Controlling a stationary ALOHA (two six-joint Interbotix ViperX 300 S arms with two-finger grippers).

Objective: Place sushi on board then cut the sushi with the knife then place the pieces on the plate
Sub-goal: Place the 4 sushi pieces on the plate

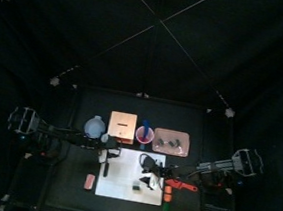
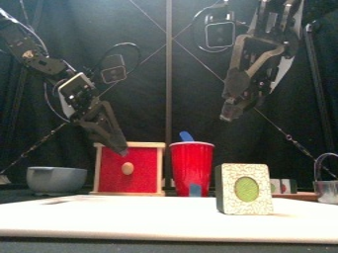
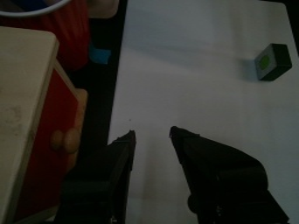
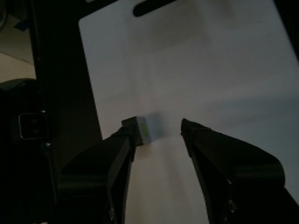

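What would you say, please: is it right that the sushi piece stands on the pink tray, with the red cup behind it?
Not quite. The sushi piece stands on the white board, not on the pink tray; the front view shows this. The rest holds: the red cup is behind it.

Blue-grey bowl, red-fronted wooden box and red cup stand side by side.

Dim all round; only the white cutting board shows bright.
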